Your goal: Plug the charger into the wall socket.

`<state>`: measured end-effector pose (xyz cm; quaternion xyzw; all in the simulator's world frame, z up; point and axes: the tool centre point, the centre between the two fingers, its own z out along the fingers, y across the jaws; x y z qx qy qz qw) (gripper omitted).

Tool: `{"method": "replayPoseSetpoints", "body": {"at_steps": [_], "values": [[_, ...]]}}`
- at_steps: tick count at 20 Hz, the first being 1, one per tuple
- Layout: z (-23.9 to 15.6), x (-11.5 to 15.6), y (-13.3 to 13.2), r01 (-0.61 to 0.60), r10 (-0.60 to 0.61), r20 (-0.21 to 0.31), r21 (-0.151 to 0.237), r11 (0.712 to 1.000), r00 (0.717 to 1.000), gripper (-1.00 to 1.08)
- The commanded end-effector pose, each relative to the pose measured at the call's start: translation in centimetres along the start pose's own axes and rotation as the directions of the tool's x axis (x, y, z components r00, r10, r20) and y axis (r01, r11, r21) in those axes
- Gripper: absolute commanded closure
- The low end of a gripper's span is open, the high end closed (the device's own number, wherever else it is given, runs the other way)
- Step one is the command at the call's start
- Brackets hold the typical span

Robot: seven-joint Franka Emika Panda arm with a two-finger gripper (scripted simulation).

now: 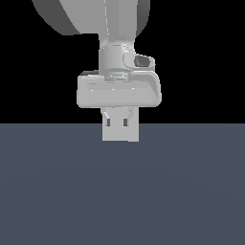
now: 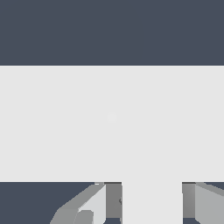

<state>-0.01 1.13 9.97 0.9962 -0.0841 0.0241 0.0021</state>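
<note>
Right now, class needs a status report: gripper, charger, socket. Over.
Gripper shut on charger. Wall socket upright, covering the fingers in exterior view. Plugged or not, cannot tell.

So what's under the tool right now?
The charger sits gripped in the tool, its end meeting a broad pale plate, seemingly the wall socket. The prong is covered by the charger's own body, and two dark socket holes can be made out.
</note>
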Motion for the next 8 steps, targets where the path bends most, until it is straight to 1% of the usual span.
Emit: {"method": "replayPoseSetpoints", "body": {"at_steps": [1,8], "values": [[0.01,0.69,-0.01,0.000,0.000,0.000,0.000,1.000,1.000,1.08],[0.03,1.23,-0.03,0.000,0.000,0.000,0.000,1.000,1.000,1.08]]}}
